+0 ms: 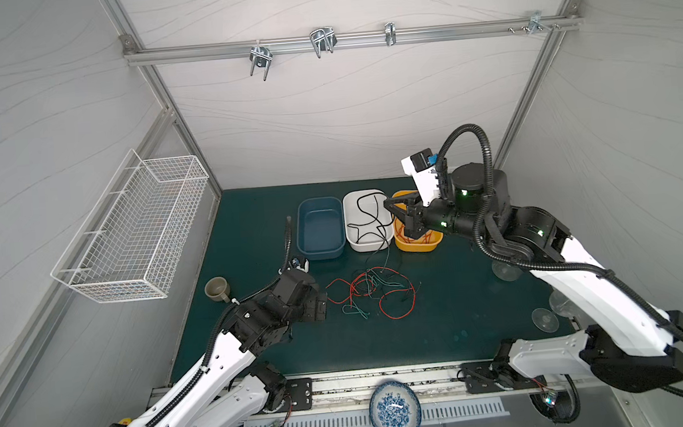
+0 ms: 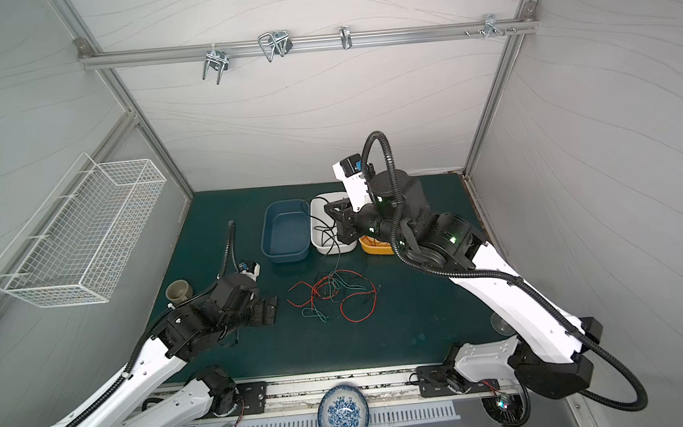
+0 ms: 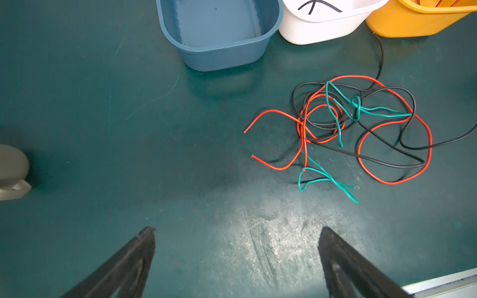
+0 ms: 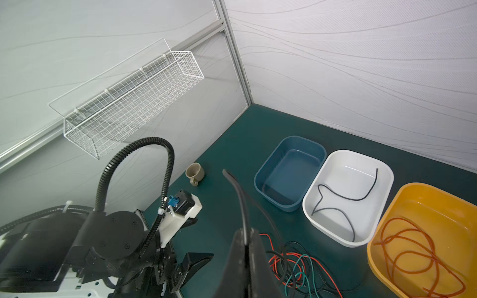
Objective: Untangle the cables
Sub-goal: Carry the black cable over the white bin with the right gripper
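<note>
well, on the green mat [image 1: 445, 331] the blue tub [image 1: 319, 233], white tub [image 1: 369, 247] and orange tub [image 1: 417, 247] stand in a row past the left gripper [image 3: 237, 229], with the right gripper [image 4: 246, 233] raised over the white and orange ones. the tangle of red, black and teal cables [image 3: 361, 129] lies just ahead of the left gripper, whose jaws stand wide apart with nothing between them. the right gripper is pinched closed on one black cable [image 4: 238, 191] that runs down toward that tangle.
</note>
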Tool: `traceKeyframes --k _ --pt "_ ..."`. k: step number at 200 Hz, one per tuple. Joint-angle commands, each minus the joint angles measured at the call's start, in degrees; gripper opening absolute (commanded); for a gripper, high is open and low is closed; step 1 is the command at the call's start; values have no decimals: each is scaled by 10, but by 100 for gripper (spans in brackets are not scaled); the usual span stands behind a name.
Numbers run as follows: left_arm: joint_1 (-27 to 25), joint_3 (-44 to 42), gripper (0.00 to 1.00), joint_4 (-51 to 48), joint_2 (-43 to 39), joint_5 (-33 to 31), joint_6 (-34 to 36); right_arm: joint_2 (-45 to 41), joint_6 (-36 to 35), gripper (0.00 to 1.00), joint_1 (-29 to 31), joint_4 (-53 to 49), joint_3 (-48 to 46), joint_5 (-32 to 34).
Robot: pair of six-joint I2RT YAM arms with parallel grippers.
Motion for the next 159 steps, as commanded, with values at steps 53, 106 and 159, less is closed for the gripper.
traceKeyframes --k 53,106,159 --pt "-3 9 100 9 0 -5 4 80 -42 0 -99 -29 108 -46" --pt "-3 9 99 10 4 -5 4 182 -47 0 -154 -37 196 -92" --pt "-3 9 100 11 4 -3 5 269 -71 0 -167 -20 241 -63"
